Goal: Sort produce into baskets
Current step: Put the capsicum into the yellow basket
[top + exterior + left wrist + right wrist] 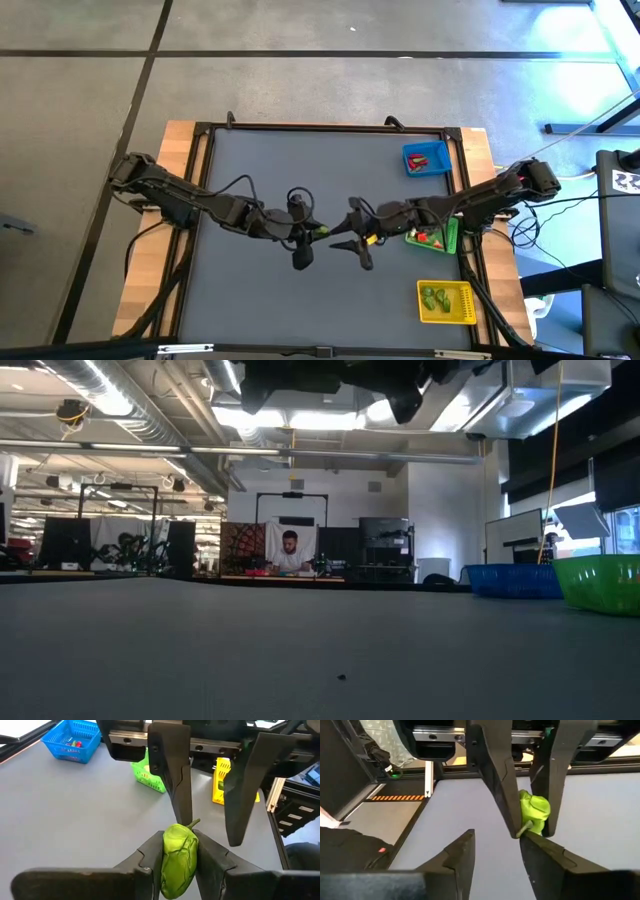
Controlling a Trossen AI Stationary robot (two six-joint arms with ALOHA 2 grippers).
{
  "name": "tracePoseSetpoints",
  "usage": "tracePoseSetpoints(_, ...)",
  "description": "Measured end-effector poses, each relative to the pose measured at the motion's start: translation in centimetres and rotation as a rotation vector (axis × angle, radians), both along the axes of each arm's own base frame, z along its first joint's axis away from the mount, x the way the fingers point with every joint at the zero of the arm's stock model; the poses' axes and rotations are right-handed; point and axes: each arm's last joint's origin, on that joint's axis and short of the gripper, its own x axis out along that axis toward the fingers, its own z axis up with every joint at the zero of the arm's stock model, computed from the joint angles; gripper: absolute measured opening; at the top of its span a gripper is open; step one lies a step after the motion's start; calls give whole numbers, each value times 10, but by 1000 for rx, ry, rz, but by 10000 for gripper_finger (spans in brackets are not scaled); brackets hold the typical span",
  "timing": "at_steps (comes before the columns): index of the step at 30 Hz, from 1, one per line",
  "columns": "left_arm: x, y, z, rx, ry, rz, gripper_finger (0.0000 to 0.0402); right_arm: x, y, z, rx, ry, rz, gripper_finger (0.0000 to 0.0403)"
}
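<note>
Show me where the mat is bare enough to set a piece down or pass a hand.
The whole left half of the mat, from the left frame rail to the two grippers at centre, is bare. The right edge is crowded: blue basket, green basket and yellow basket. The left gripper holds a green pepper beside the right gripper.

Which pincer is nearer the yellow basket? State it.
Right. The right pincer is mid-table, just left of the green basket, up-left of the yellow basket. The left pincer, holding a green pepper, sits farther left.
</note>
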Motion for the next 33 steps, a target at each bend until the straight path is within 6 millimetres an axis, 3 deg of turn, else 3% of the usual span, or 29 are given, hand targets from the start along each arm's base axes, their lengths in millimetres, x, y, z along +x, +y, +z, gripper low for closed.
tracePoseSetpoints(8, -1, -3, -1, -3, 8, -17, 84, 0, -3, -2, -35, 17, -88, 135)
tracePoseSetpoints(23, -1, -2, 0, -2, 4, -18, 84, 1, -3, 3, -22, -5, -84, 123)
tracePoseSetpoints(26, -1, -2, -1, -1, 6, -18, 84, 2, -2, 1, -30, -2, -80, 98)
tracePoseSetpoints(31, -1, -2, -1, 0, 12, -19, 84, 2, -2, 1, -59, -5, -69, 18)
tracePoseSetpoints(33, -1, -2, -1, -5, 13, -18, 84, 2, -2, 1, -75, -9, -64, 8)
